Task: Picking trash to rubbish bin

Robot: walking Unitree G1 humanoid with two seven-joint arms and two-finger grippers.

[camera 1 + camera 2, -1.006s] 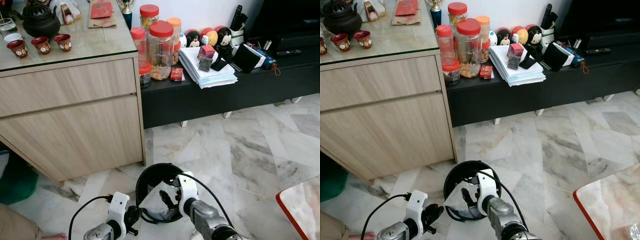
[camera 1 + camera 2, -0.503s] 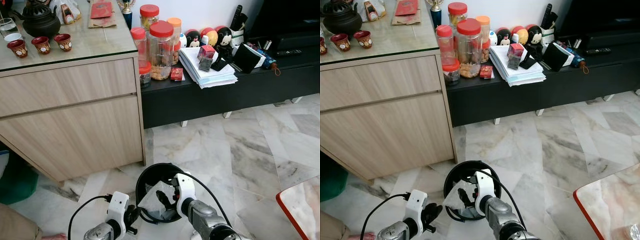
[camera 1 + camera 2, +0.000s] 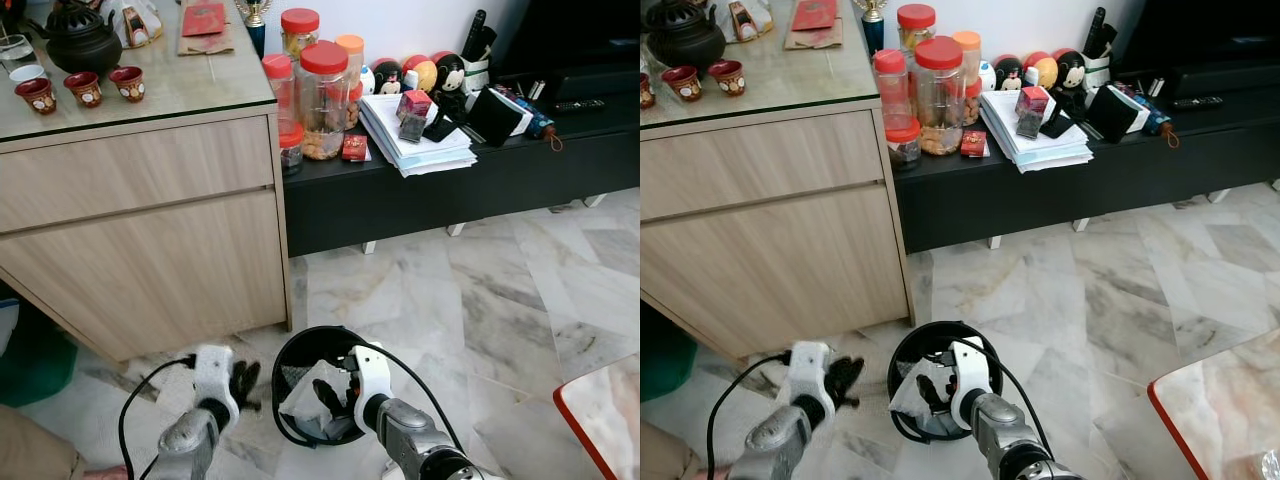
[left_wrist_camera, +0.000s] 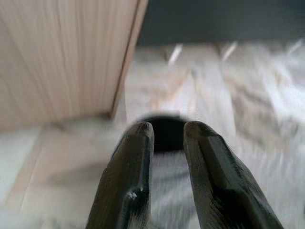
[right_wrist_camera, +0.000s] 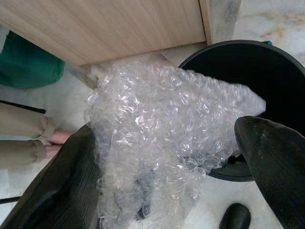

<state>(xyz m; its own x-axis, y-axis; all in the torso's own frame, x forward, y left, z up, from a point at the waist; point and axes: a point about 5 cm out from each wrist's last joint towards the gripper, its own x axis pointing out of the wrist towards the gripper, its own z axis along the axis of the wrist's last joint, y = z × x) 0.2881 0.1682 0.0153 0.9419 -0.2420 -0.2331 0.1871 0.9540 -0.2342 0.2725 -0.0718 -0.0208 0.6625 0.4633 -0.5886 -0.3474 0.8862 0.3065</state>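
The marble floor (image 3: 480,290) is lying wide and bare to the right of the bin, with lots of room there. On the left, the big wooden cabinet (image 3: 140,230) is standing close, and its corner is coming down just behind the bin. Next to the cabinet a low black shelf (image 3: 440,190) is running along the wall, holding red-lidded jars (image 3: 322,95), a stack of papers (image 3: 415,135) and small toys. A red-edged table corner (image 3: 600,420) is poking in at the far right. A green thing (image 3: 35,365) is sitting on the floor beside the cabinet.

The round black rubbish bin (image 3: 300,352) is standing on the floor right in front of the robot. The right gripper (image 3: 335,395) is reaching over the bin, its two fingers spread wide with a crumpled sheet of bubble wrap (image 5: 167,143) between them, hanging over the bin's rim. The left gripper (image 3: 240,383) is hovering just left of the bin, fingers almost together, holding nothing.
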